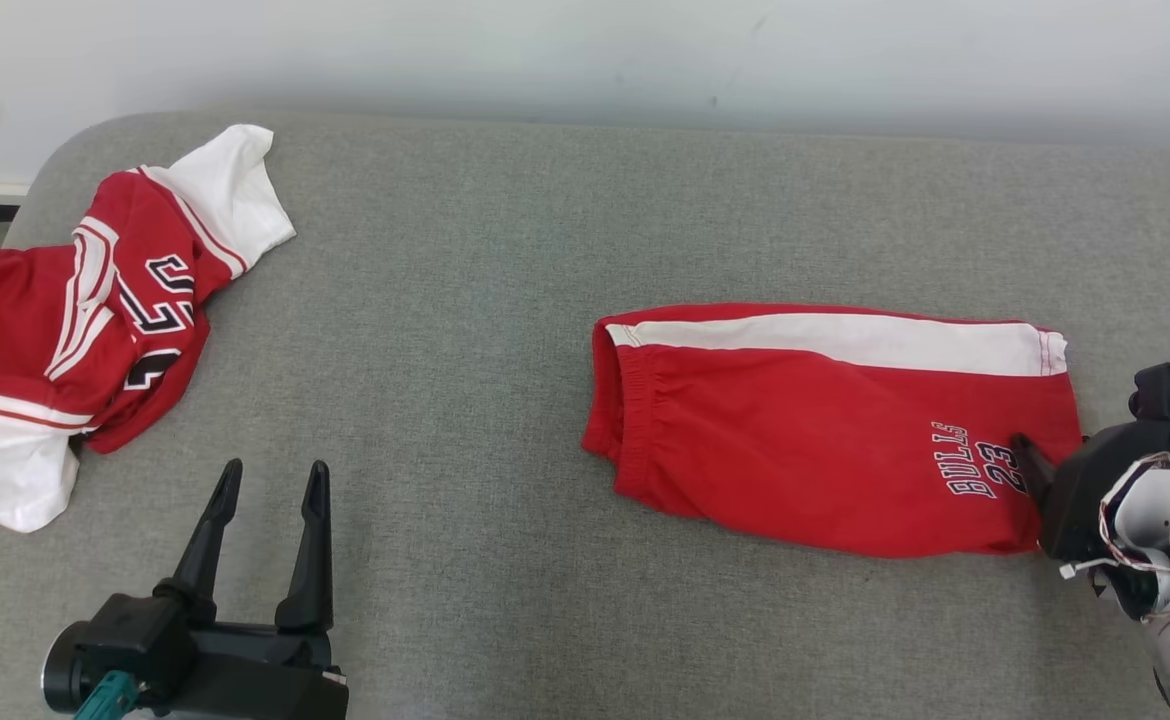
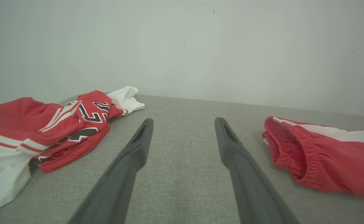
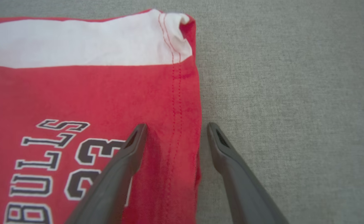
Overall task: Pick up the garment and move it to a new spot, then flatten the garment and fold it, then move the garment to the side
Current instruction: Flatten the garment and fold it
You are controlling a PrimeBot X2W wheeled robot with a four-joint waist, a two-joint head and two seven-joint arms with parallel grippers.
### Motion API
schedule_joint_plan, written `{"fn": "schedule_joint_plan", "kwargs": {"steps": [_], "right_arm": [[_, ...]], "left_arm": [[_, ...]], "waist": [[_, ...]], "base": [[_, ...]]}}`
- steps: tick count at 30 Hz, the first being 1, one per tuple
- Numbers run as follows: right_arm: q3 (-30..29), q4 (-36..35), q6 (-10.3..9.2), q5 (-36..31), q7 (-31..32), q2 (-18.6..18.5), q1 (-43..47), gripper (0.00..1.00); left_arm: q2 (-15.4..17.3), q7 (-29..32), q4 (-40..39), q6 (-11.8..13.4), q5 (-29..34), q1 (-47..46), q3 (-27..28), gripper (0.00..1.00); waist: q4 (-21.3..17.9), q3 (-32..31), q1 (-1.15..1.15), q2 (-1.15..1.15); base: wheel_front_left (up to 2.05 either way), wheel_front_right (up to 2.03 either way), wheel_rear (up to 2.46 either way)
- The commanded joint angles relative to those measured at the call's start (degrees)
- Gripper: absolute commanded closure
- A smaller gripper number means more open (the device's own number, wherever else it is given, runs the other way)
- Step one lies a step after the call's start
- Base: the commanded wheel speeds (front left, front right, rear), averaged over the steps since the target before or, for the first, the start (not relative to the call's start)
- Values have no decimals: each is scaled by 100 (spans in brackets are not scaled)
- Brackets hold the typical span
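Near edge of the surface (image 1: 465, 560), L side: the L gripper (image 1: 275, 470) hovers over bare grey cloth, fingers spread wide, nothing between them. At the R edge, the R gripper (image 3: 176, 126) points down at the shorts (image 1: 825, 440). Its fingers are wide apart too, one over the red cloth beside the "23" print, the other over the grey surface, w/ the stitched hem in the gap. It grips nothing; whether the tips touch the cloth I cannot tell. The shorts lie flat and folded on the R half of the surface: waistband toward the middle, white stripe on the far side, hem by the R edge. Far L corner: a jersey (image 1: 65, 320), red and white, crumpled, reaching the L edge. Behind the far edge is a pale wall (image 1: 585, 50).
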Motion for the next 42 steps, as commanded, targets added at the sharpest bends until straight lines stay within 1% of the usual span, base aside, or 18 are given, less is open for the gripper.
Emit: {"fn": "schedule_joint_plan", "kwargs": {"steps": [1,3,4,5,6,9,12,20,25,30,36,37,42], "right_arm": [[0,86,-16,-37,72,64,-3,0],[-27,195,-14,24,206,166,-34,0],[-26,229,-14,39,254,192,-59,4],[6,266,-13,28,314,202,-89,55],[32,300,-11,39,377,209,-114,100],[96,426,-9,3,603,178,-190,100],[178,483,-13,-112,731,14,-300,100],[282,476,-16,-230,765,-584,-335,100],[249,303,-16,-123,762,-729,-296,100],[264,-163,-16,150,850,-577,-264,100],[340,-989,-16,607,1047,-303,-179,100],[340,-989,-16,607,1047,-303,-179,100],[350,-1554,-15,889,1245,55,-70,100]], "left_arm": [[35,-18,11,7,-30,-65,-1,0],[45,-18,25,7,-45,-94,-16,0],[51,-18,28,7,-51,-105,-19,0],[56,-18,33,7,-51,-109,-23,0],[60,-18,43,7,-49,-109,-28,0],[54,-18,70,7,-34,-90,-28,0],[30,-18,107,7,-19,-55,-49,0],[-29,-18,132,7,9,49,-48,0],[-56,-18,115,7,31,152,-19,0],[-77,-18,115,7,51,234,18,0],[-97,-18,87,7,70,259,43,0],[-97,-18,87,7,70,259,43,0],[-130,-18,94,7,65,175,-10,0]], "waist": [[35,36,0,0],[50,53,0,0],[56,55,0,0],[61,54,0,0],[63,49,0,0],[43,-3,0,0],[22,-84,0,0],[-50,-281,0,0],[-151,-355,0,0],[-294,-446,0,0],[-418,-494,0,0],[-418,-494,0,0],[-395,-476,0,0]], "base": [[0,0,0],[0,0,0],[0,0,0],[0,0,0],[0,0,0],[0,0,0],[0,0,0],[0,0,0],[0,0,0],[0,0,0],[0,0,0],[0,0,0],[0,0,0]]}}
